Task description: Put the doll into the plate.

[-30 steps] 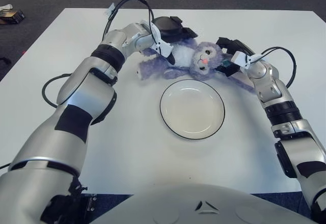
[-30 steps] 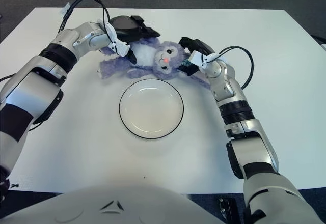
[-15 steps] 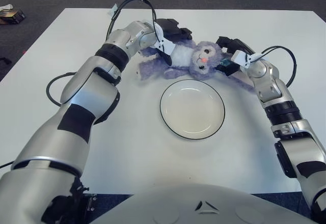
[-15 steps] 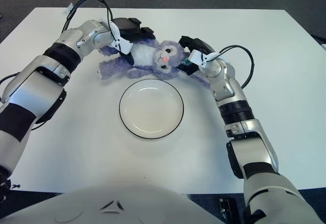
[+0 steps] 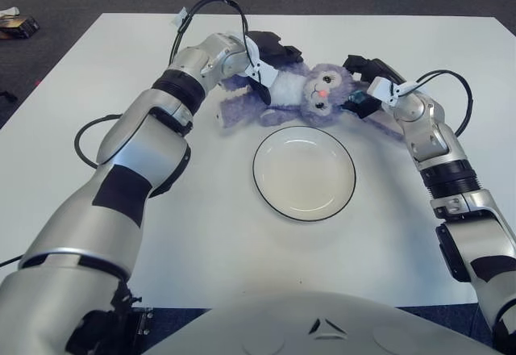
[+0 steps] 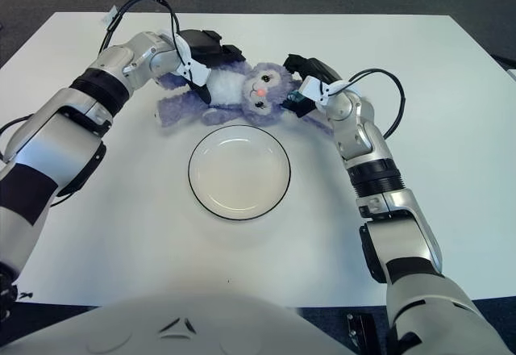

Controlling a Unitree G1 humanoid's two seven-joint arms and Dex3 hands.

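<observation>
Purple doll (image 5: pixel 294 95) lying beyond the empty plate (image 5: pixel 304 173), gripped by right hand only; uneven lifting could drop it short.

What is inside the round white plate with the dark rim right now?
Nothing: the round white plate with the dark rim shows bare. The purple plush doll lies on the white table behind it, between the left hand and right hand.
</observation>
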